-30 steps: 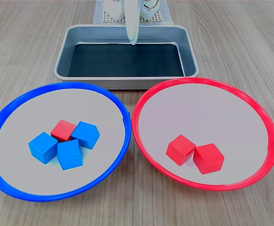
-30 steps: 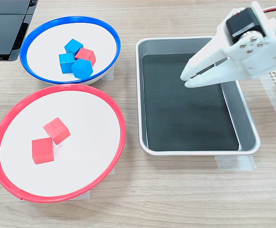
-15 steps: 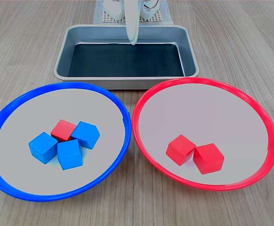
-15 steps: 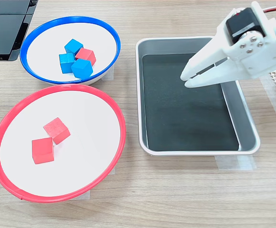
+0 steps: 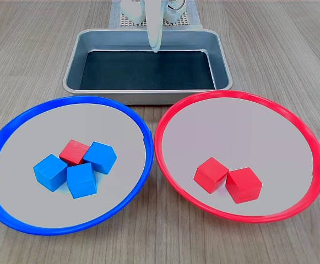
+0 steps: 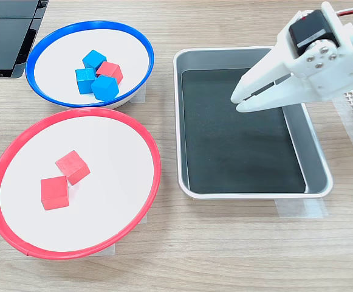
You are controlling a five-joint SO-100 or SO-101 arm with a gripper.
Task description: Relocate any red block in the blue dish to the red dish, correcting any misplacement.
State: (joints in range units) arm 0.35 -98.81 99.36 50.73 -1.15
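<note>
A white claw (image 6: 236, 101) hangs empty, jaws nearly closed, above the metal tray (image 6: 313, 155) at right in the second exterior view. The red block (image 6: 110, 71) sits wedged among three blue cubes (image 6: 93, 59) in the blue dish (image 6: 141, 45), upper left. Light and rigid, it probably wants pinching across its free faces.

first exterior view: low front, facing arm | second exterior view: overhead, probably side-on | shared: dishes, tray (image 5: 148, 93)
</note>
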